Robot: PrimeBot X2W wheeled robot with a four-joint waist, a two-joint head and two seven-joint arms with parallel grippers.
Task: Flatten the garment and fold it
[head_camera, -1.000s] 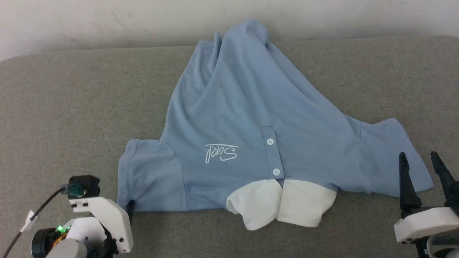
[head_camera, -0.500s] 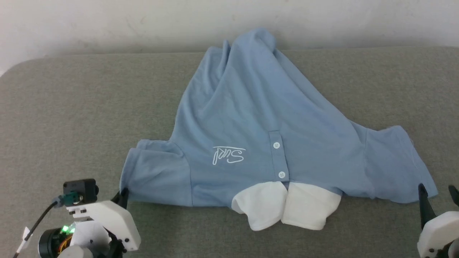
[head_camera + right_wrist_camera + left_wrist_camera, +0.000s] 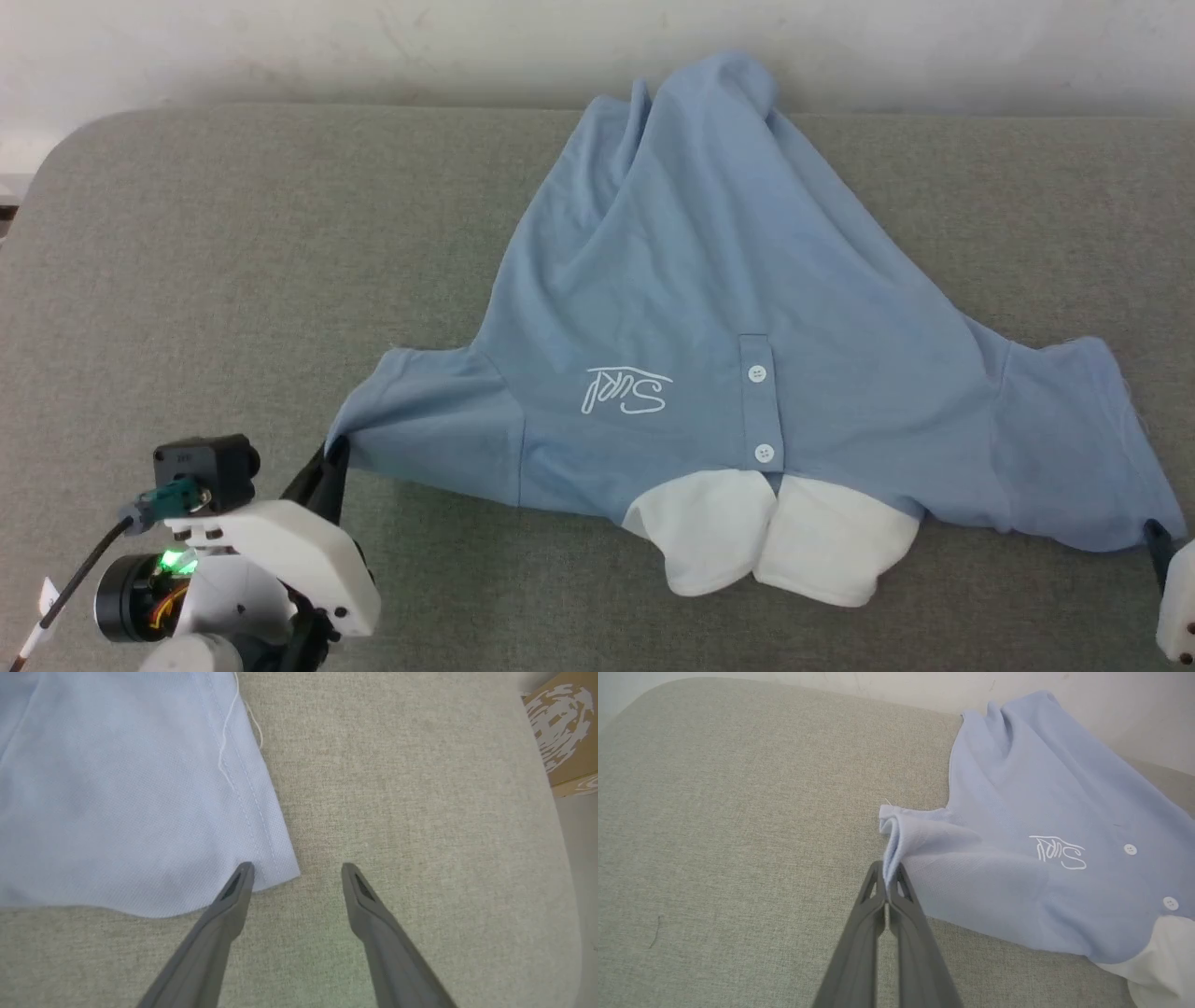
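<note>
Left claw (image 3: pixel 329 459) sits at the lower left of the head view, its fingers pressed together on the edge of one sleeve (image 3: pixel 439 431) of the shirt (image 3: pixel 709 299). The shirt lies spread on a grey cushion (image 3: pixel 187 280). Its white collar (image 3: pixel 775 546) is nearest the robot and its far end is bunched against the wall (image 3: pixel 280 47) (the white logo (image 3: pixel 627 392) reads upside down from here).

From the left wrist, the left claw (image 3: pixel 888 879) pinches a fold of that sleeve (image 3: pixel 934 849), which rises a little off the cushion (image 3: pixel 714 835).

From the right wrist, the right claw (image 3: pixel 297 870) is spread wide, low over the cushion (image 3: pixel 420 812). The corner of the other sleeve's (image 3: pixel 140 812) hem reaches into the gap, ungripped. A loose white thread (image 3: pixel 223 760) trails along the hem.
</note>
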